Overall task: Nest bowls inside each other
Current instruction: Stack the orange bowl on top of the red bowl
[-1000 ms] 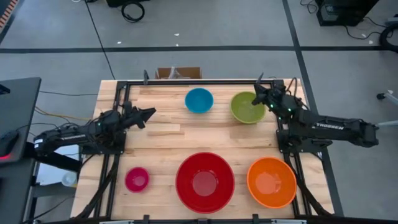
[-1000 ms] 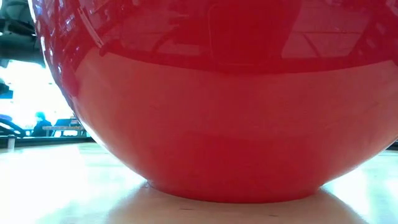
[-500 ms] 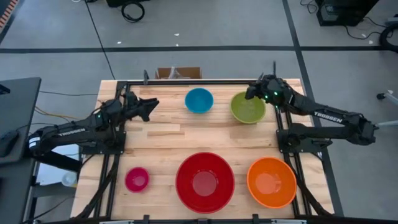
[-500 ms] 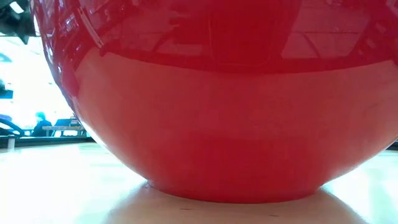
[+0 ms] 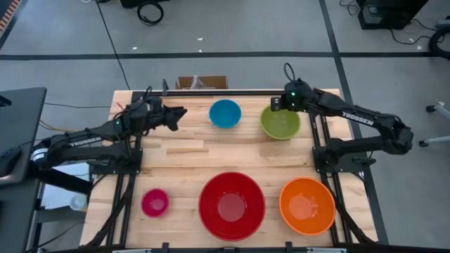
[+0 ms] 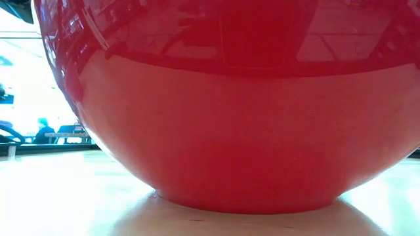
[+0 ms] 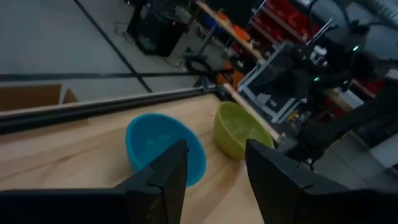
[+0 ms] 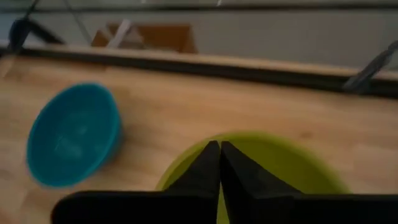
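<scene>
Five bowls rest on their bases on the wooden table. The blue bowl point(image 5: 225, 113) and the olive-green bowl point(image 5: 280, 121) stand at the far side. The pink bowl point(image 5: 155, 202), the red bowl point(image 5: 231, 205) and the orange bowl point(image 5: 306, 205) stand along the near edge. My left gripper point(image 5: 181, 112) hangs left of the blue bowl point(image 7: 163, 144), open point(image 7: 214, 167) and pointing at it. My right gripper point(image 5: 275, 104) is shut point(image 8: 219, 155) and slants down over the green bowl's point(image 8: 283, 163) far-left rim. In the low view the red bowl point(image 6: 223, 131) fills the picture.
A black metal frame point(image 5: 211, 92) runs along the table's far edge and down both sides by the arm bases. A cardboard box point(image 5: 202, 82) sits just behind it. Bare wood point(image 5: 211, 151) lies between the far and near rows of bowls.
My left gripper has risen and gone toward the far right, closer to the blue bowl. My right gripper has gone down and a little left, tipping from near level to slanting down over the green bowl's far rim. No bowl has moved.
</scene>
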